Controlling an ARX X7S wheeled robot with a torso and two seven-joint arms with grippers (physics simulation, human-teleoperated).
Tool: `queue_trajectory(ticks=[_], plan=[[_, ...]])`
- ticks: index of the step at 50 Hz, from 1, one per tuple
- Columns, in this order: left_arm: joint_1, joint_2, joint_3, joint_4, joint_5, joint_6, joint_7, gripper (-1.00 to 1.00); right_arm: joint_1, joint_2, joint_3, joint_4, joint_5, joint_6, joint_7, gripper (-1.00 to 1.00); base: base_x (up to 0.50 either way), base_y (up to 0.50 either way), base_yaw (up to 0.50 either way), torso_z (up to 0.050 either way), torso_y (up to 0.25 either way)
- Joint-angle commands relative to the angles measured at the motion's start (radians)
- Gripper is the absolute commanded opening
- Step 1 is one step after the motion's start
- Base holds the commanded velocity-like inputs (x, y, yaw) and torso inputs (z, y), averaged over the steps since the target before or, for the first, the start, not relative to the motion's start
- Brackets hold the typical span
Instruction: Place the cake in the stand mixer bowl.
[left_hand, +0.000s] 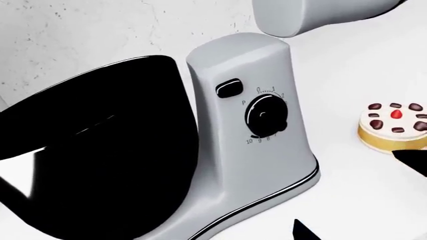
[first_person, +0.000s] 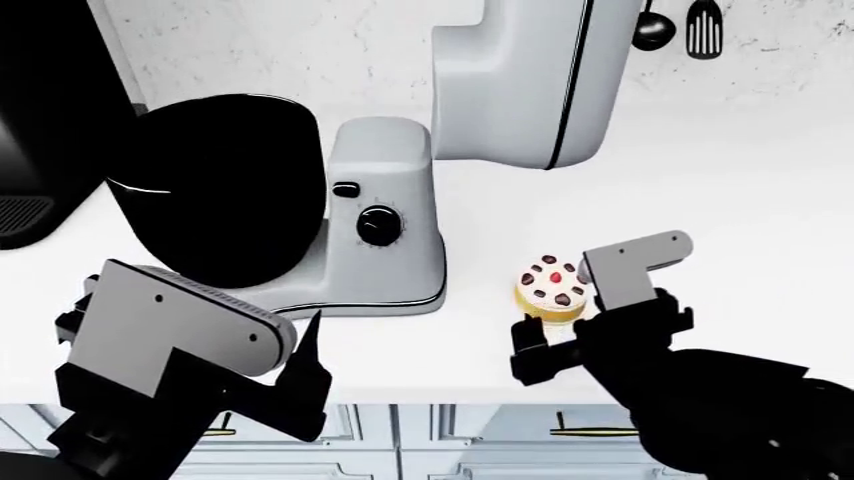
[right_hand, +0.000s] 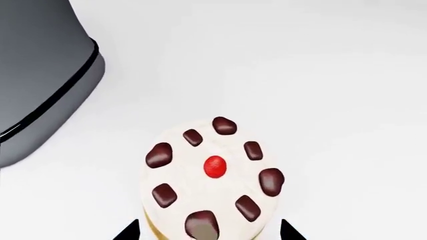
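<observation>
The cake (first_person: 551, 285) sits on the white desk (first_person: 747, 220), close to the front edge and a bit toward the right side. It is not in the bowl (first_person: 220, 200) yet, so the main job is not done.

The right end effector (first_person: 554, 335) is at the cake from the front edge side. In the right wrist view its two dark fingertips (right_hand: 128, 231) show on either side of the cake's near side, spread apart and not pressing on it (so it is open, with nothing held).

The big black bowl sits on the grey mixer (first_person: 387, 240), toward the left side of the desk, well apart from the cake. The mixer's head is tipped up, so I think the bowl's top is free.

The left end effector (first_person: 310, 365) hangs by the front edge near the mixer. It holds nothing, but I cannot tell if it is open or closed.

What is left: grab the cake, lift it, carry it over the mixer and put it in the bowl.
</observation>
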Motion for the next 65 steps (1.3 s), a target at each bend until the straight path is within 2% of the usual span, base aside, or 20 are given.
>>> queue_trajectory(ticks=[1,26,27,38,48,56,60,61,65], plan=[[-0.005,-0.002,0.011,0.000,0.004,0.006,0.003,1.00,-0.007,0.006,-0.030,0.026,-0.014,-0.024,-0.019,1.00,0.00,0.00,0.00,0.000,0.000],[-0.003,-0.014,0.022,0.006,0.014,0.018,0.014,1.00,-0.018,0.006,-0.067,0.076,-0.057,-0.091,-0.039,1.00,0.00,0.00,0.00,0.000,0.000],[-0.004,-0.015,0.023,0.006,0.013,0.019,0.014,1.00,-0.019,0.011,-0.076,0.068,-0.068,-0.095,-0.035,-1.00,0.00,0.00,0.00,0.000,0.000],[-0.004,-0.021,0.026,0.010,0.014,0.027,0.017,1.00,-0.028,0.042,-0.034,-0.073,-0.037,-0.082,0.022,-1.00,0.00,0.00,0.00,0.000,0.000],[-0.026,-0.036,0.044,0.015,-0.019,0.045,-0.011,1.00,-0.029,0.089,0.146,-0.369,0.258,0.076,0.181,-1.00,0.00,0.00,0.00,0.000,0.000],[-0.045,-0.049,0.056,0.019,-0.043,0.059,-0.030,1.00,-0.047,0.155,0.151,-0.515,0.320,0.063,0.133,-1.00,0.00,0.00,0.00,0.000,0.000],[-0.049,-0.053,0.058,0.021,-0.049,0.065,-0.035,1.00,-0.105,0.233,0.145,-0.666,0.269,-0.041,0.009,-1.00,0.00,0.00,0.00,0.000,0.000],[-0.054,-0.054,0.063,0.022,-0.054,0.067,-0.040,1.00,-0.081,0.319,0.045,-0.668,0.273,-0.154,0.038,-1.00,0.00,0.00,0.00,0.000,0.000],[-0.068,-0.062,0.073,0.023,-0.073,0.077,-0.056,1.00,0.039,0.527,-0.185,-0.668,0.335,-0.454,0.159,-1.00,0.00,0.00,0.00,0.000,0.000]])
